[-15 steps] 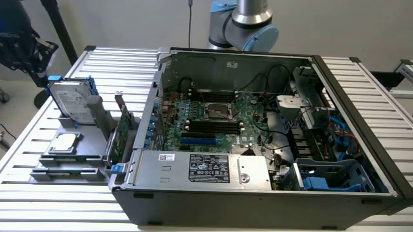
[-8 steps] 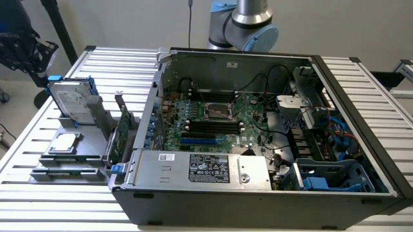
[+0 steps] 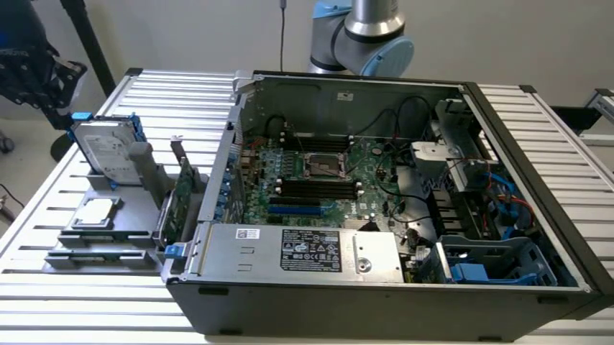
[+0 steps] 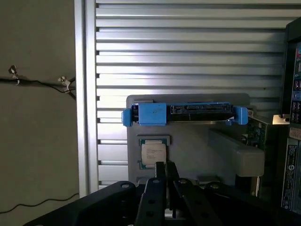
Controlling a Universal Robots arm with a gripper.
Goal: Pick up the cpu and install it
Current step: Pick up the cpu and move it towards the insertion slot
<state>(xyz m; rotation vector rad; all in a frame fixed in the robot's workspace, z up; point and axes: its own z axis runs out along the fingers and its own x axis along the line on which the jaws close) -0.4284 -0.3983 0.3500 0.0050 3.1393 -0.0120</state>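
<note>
Silver-grey cpu (image 4: 154,154) in grey holder (image 4: 197,150), untouched; approach step. Gripper (image 4: 165,165) near, narrow, empty. Needs wider opening, descent onto cpu.

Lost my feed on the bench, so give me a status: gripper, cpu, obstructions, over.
Gripper short of the cpu, carrying nothing. Cpu flat in its grey holder, near the upright hard drive, not picked up. Nothing between them.

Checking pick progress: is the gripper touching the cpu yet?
Apart. The exterior view shows the cpu lying uncovered with nothing resting on it. In the wrist view the gripper merely overlaps its edge in the picture.
</note>
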